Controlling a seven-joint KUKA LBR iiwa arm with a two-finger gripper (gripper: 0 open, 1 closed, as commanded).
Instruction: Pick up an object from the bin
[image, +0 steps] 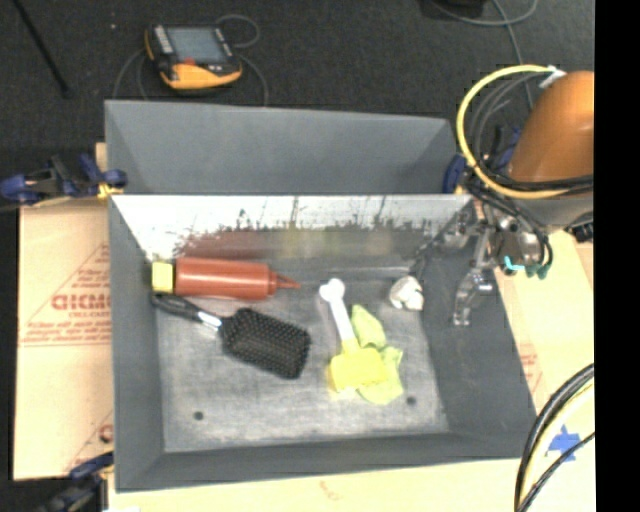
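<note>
The grey metal bin (280, 150) has sloping walls and a flat floor, and its things lie spread out singly across that floor rather than heaped. The arm comes in from the right under its orange cover (555, 125), ringed by yellow and black cables. Below that cover the gripper (465, 300) hangs over the bin's right sloping wall, near the back right corner of the floor. Whether it is spread or closed cannot be made out, and no thing of the bin can be seen in its grasp.

Along the back of the floor, well left of the gripper, a red squeeze bottle (220, 278) with a yellow cap lies on its side, its nozzle pointing right. Just in front of it lies a black hairbrush (262, 342), bristles up, handle toward the left. Right of the hairbrush lies a white-handled scrubber with a yellow-green head (360, 370). The smallest thing, a white lump (406, 293), lies nearest the gripper, just to its left and apart from it.
</note>
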